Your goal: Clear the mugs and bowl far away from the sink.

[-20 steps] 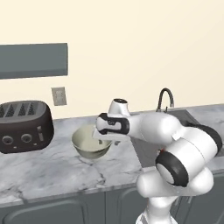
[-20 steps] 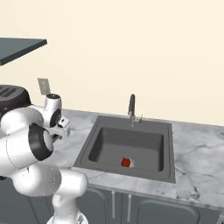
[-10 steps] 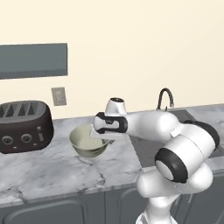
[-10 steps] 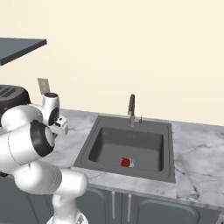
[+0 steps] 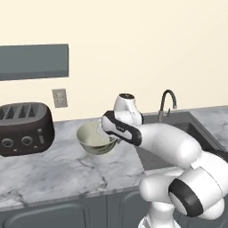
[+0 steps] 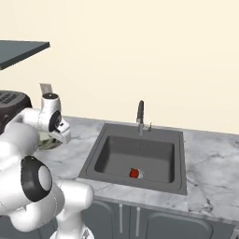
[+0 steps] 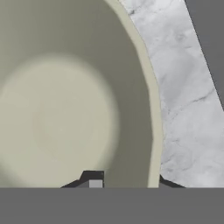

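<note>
Left base view: my tool (image 5: 113, 137) sits at the sink-side rim of the wide cream-lined, grey-beige mottled bowl (image 5: 93, 140), which is just off the grey-veined marble worktop (image 5: 53, 169) between the dark four-slot toaster (image 5: 24, 128) and the recessed dark grey sink (image 5: 178, 129). I judge the rim was chosen because the bowl is far too wide to span.

Right base view: the bowl (image 6: 47, 143) peeks out behind the wrist, near the sink's (image 6: 135, 156) left edge. A small red object (image 6: 134, 173) lies in the basin.

Hand view: one fingertip (image 7: 92, 179) is inside the bowl (image 7: 57, 109), the other outside, straddling the wall. Gap looks narrow, but I cannot tell whether the pads are pinching the rim.
</note>
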Controlling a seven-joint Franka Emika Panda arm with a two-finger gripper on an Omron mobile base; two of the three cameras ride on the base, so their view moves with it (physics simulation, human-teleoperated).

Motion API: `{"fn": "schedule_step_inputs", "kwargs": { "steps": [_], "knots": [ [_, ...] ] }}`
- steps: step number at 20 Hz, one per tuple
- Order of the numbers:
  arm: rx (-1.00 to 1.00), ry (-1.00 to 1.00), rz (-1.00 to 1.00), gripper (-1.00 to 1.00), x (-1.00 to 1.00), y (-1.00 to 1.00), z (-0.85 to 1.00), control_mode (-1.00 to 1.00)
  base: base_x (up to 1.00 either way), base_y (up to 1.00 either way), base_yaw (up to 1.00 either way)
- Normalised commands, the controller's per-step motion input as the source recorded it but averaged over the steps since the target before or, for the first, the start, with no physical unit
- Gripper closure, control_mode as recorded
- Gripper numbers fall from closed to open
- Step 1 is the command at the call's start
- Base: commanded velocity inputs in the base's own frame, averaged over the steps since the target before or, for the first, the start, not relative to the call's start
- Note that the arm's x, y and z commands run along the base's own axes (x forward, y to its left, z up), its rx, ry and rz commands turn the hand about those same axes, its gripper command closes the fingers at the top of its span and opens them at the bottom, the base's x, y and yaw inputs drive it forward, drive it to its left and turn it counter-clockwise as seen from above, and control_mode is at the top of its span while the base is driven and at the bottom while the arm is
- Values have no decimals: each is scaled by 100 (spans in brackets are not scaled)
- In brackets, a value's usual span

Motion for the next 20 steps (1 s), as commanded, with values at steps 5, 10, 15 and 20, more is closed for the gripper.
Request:
{"fn": "schedule_step_inputs", "kwargs": {
  "steps": [5,10,15,20],
  "knots": [
    [0,-2,-47,100,-32,-37,85,-100,0,0,0],
    [-1,0,-46,100,-27,-37,78,-100,0,0,0],
    [-1,5,-23,100,-57,-58,48,-100,0,0,0],
    [2,4,-3,100,-74,-34,46,-100,0,0,0]
  ]
}}
